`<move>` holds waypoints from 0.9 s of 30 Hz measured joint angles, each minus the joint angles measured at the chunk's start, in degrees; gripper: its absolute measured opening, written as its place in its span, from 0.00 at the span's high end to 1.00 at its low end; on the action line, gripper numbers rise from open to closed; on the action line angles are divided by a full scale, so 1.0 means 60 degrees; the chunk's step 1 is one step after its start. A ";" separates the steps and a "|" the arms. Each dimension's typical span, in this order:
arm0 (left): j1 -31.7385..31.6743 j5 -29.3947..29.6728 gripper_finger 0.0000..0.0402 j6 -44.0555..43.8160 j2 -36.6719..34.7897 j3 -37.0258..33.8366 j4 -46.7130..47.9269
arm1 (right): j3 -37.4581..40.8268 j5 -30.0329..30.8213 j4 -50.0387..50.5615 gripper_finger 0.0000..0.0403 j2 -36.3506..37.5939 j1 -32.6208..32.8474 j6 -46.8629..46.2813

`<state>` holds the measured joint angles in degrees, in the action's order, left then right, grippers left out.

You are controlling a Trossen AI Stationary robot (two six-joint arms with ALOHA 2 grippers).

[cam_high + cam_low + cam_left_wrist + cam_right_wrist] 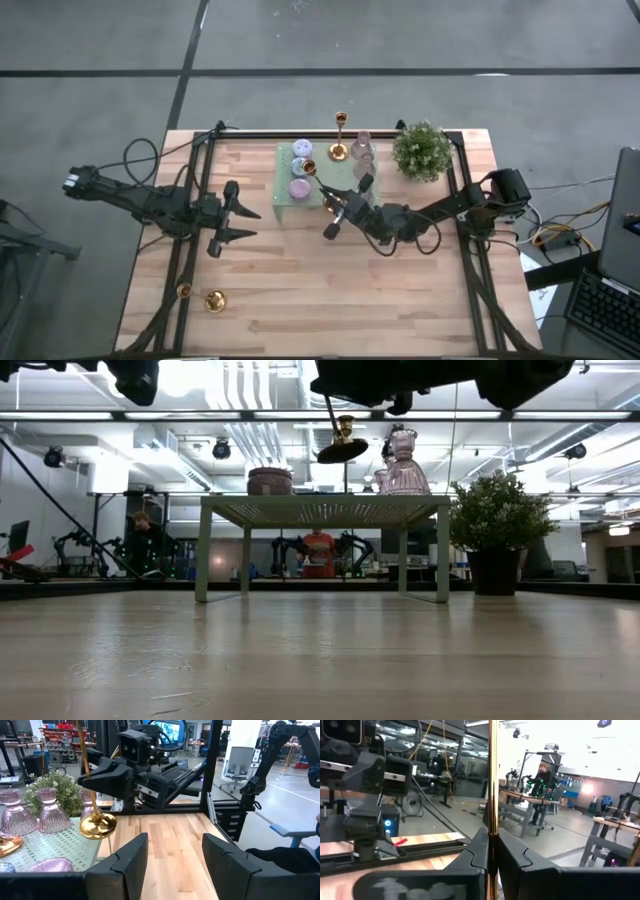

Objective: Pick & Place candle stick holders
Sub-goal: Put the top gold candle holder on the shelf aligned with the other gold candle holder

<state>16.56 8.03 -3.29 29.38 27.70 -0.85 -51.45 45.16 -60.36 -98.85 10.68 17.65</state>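
Behind the wooden worktop [330,270] you have a busy lab, with a person standing at a table far off in the right wrist view. Your right gripper [491,851] is clamped tight on the slim stem of a gold candle holder [308,167], carried tilted over the green stand [284,190] near the worktop's far edge; in the left wrist view its round base [97,826] hangs just above the stand's perforated top, not touching. Your left gripper [172,860] waits half open over the left side of the worktop, holding nothing.

Another gold holder [340,137] stands upright beside the stand's far edge, and one more stands near the worktop's front left corner [214,299].

Expect the holder to be stiff, polished metal: light, but slippery, and bottom-heavy at the flared base. With only the thin stem between the pads it could swivel or slide, so keep the grip firm and move smoothly. The stem is the sensible hold; the base is too wide and the cup too small. Mind the pink glass pieces [34,812] and the lilac candles [300,187] on the stand, since a swinging base could knock them, and the plant [421,150] close by.
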 joint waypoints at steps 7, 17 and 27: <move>0.0000 0.0000 0.52 -0.0148 0.0139 0.0000 0.0005 | 0.0016 -0.0082 0.0024 0.97 0.0000 -0.0047 0.0626; 0.0000 0.0000 0.52 -0.0273 0.0340 0.0000 0.0098 | 0.0027 0.0511 0.0458 0.97 0.0140 0.0544 0.0237; -0.0007 0.0000 0.52 -0.0074 -0.0575 -0.0267 0.0111 | 0.0356 0.1400 0.0525 0.97 0.0546 0.1510 0.0087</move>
<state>16.51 8.03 -3.73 25.93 26.10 -0.18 -49.31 53.56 -57.21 -95.57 19.73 18.17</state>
